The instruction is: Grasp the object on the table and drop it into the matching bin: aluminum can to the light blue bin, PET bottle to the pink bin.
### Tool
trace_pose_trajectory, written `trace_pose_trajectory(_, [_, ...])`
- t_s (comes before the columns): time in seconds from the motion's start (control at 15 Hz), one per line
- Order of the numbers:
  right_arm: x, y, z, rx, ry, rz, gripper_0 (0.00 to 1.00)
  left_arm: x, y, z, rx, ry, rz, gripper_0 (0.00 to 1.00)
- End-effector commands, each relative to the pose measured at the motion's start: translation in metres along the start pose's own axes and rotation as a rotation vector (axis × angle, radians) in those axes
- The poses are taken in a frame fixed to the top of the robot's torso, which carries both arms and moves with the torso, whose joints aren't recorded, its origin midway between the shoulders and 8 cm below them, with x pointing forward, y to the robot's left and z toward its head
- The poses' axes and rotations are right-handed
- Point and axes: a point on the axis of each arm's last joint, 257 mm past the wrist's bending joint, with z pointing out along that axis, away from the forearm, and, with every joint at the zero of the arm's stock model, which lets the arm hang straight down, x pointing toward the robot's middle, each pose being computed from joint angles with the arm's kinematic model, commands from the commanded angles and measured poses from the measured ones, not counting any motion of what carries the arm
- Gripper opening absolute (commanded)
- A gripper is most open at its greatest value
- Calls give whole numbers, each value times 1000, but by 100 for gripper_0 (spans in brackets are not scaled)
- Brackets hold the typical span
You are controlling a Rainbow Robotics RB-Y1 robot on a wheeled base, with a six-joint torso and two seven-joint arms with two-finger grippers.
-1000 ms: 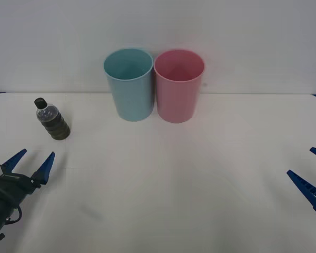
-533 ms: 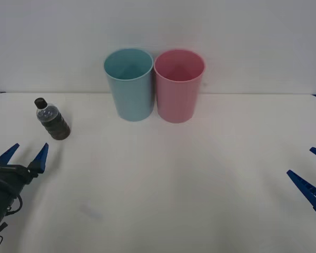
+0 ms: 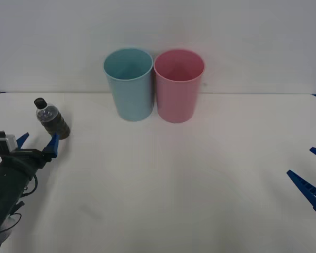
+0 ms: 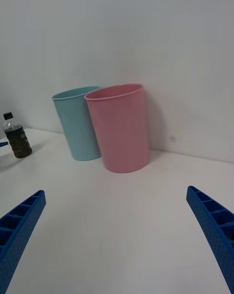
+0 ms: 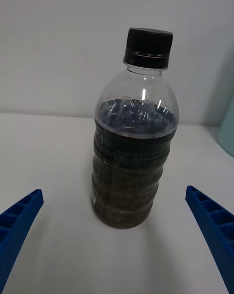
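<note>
Front view, left of frame: the left gripper (image 3: 38,142), spread wide, faces the PET bottle (image 3: 53,120), likely light and slick, best pinched around its ribbed body.

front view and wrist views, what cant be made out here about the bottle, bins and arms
- PET bottle: the left edge of its foot, front view, hidden behind the right finger of the open left gripper.
- Light blue bin and pink bin: floors, front view, hidden by their own walls.
- Right gripper: open, its arm cut off by the front view's edge.
- Bottle label: no text readable, left wrist view.
</note>
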Motion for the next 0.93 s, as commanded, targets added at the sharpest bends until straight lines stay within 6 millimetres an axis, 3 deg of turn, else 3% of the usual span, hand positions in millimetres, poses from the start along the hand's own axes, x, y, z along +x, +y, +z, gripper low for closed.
trace_pose_trajectory(0.07, [0,0,0,0,0,0,100,-1,-1,16,-3,3,-12,100])
trace_pose_trajectory(0.93, [0,0,0,0,0,0,100,-10,-13,80,-9,41,-40,100])
